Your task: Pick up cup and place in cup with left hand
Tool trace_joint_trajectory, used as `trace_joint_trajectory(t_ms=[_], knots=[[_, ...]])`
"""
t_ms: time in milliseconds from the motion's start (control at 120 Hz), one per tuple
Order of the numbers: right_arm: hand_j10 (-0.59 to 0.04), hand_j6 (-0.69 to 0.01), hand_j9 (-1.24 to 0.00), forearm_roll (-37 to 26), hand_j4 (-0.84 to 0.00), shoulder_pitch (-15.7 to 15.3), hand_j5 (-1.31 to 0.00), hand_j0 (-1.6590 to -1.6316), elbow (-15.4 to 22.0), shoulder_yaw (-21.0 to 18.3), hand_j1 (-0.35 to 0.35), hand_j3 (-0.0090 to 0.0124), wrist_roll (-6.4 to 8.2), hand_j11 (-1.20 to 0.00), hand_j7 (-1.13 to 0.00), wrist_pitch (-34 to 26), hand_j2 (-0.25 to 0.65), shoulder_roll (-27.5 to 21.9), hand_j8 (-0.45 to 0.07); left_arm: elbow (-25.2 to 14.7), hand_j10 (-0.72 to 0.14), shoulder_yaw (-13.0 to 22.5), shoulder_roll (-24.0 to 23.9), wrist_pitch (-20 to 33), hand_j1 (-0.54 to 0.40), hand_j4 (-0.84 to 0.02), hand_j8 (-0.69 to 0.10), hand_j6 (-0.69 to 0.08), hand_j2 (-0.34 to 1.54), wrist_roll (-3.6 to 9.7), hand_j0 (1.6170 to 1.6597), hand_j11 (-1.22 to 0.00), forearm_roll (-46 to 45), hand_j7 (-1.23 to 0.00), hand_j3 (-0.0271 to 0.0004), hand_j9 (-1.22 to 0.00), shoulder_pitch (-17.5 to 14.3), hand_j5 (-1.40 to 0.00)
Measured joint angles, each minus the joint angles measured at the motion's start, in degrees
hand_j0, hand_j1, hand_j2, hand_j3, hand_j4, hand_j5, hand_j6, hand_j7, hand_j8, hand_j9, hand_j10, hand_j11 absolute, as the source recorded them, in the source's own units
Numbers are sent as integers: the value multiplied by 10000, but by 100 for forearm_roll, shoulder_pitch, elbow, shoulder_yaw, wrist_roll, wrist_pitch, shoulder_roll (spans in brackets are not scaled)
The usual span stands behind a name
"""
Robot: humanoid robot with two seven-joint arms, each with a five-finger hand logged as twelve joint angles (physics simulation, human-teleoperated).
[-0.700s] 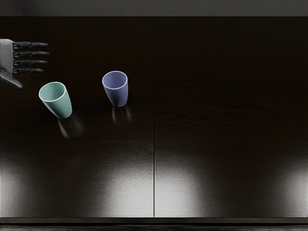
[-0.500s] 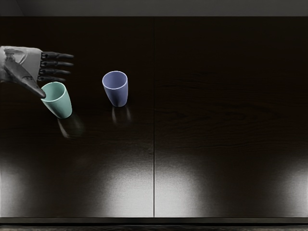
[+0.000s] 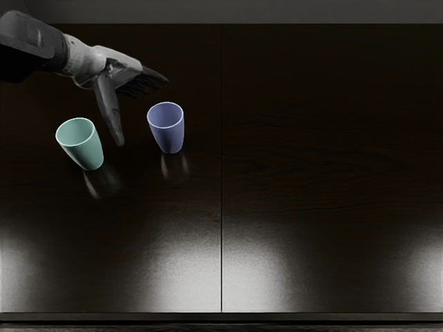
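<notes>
My left hand (image 3: 143,111) reaches in from the upper left, its fingers spread and holding nothing. Its thumb points down between the two cups, while the other fingers extend above the purple cup (image 3: 168,131). That cup stands upright on the table, to the right of the thumb. The mint green cup (image 3: 84,149) stands to the left of the thumb, also upright. Both cups look empty inside, and the hand appears apart from them.
The dark, glossy table (image 3: 318,152) has a seam running down its middle and a front edge near the bottom of the picture. A grey strip lies beyond its far edge.
My left hand has moved right from beside and above the green cup to above the gap between the cups, and it has turned. More of the arm shows. The cups have not moved.
</notes>
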Motion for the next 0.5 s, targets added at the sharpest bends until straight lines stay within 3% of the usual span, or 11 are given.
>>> trace_joint_trajectory(t_ms=[217,333,500], knots=[[-276,-277,-358,1,-276,0,-358,-16581,0,0,-3161,0,0,-358,-358,0,-55,0,-277,297,-19,42,-1262,1588,3491,-24,-27,-30,0,9,16581,0,1557,-2,0,-1,382,-3],[-276,-277,-358,0,-276,0,-358,-16581,0,0,-3161,0,0,-358,-358,0,-55,0,-276,521,-19,55,-1523,1870,3491,-24,-28,-31,3,11,16581,0,2143,-2,0,-1,728,-3],[-276,-277,-358,0,-276,0,-358,-16581,0,0,-3160,0,0,-358,-358,0,-55,0,-276,787,-20,152,-1794,2003,3491,-25,-30,-33,8,10,16581,0,2500,-2,0,-1,750,-4]])
